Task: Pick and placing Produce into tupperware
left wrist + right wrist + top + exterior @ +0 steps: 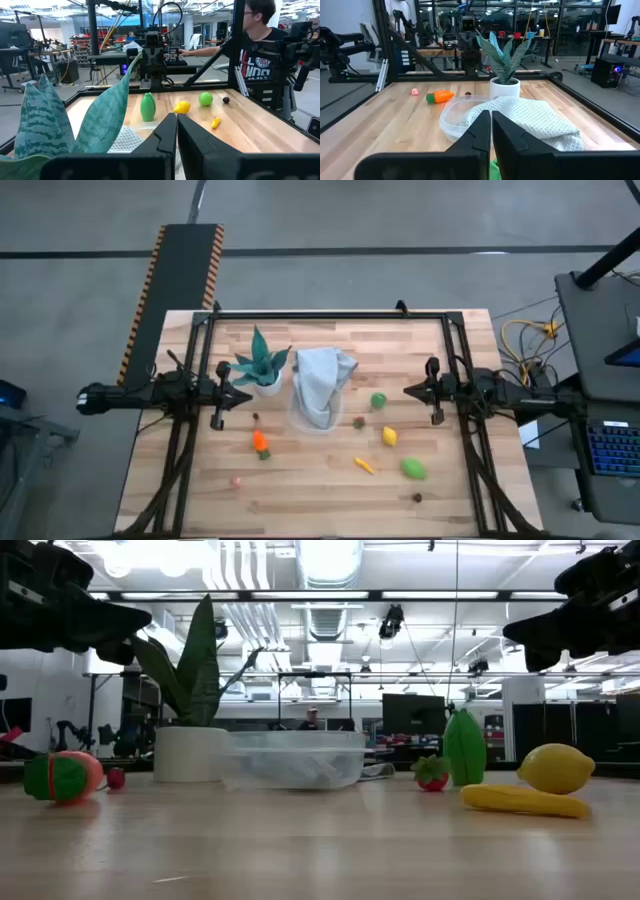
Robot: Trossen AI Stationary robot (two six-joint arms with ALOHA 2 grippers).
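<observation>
- Nearest the front edge of the bench [300, 500] lay a dark berry [417, 498] and a pink piece [236, 480], well apart from each other and from the tub.
- Next came a green fruit [413, 469], a thin yellow piece [365, 465], a lemon [389, 436] and an orange carrot [260, 442], all loose on the wood.
- Further in, a round green piece [378, 400] and two small dark pieces [359, 421] sat just beside the tub.
- The clear tub [312, 418] stood mid-bench, but a grey cloth [322, 380] lay draped over it and into it, covering most of the opening.
- A teal plant [261, 365] in a white pot stood just beside the tub on the left side.
- The left jaws [220, 396] hung above the bench near the plant, clenched on nothing; the right jaws [433, 392] hung at the opposite side, likewise pressed together and empty.
- Nothing was in the tub yet, so the task looked barely begun.
- Risk: produce dropped onto the cloth could roll off it, or the cloth could snag a finger and drag the light tub.
- Risk: the left arm could clip the plant leaves on reaching for the carrot, tipping the pot.
</observation>
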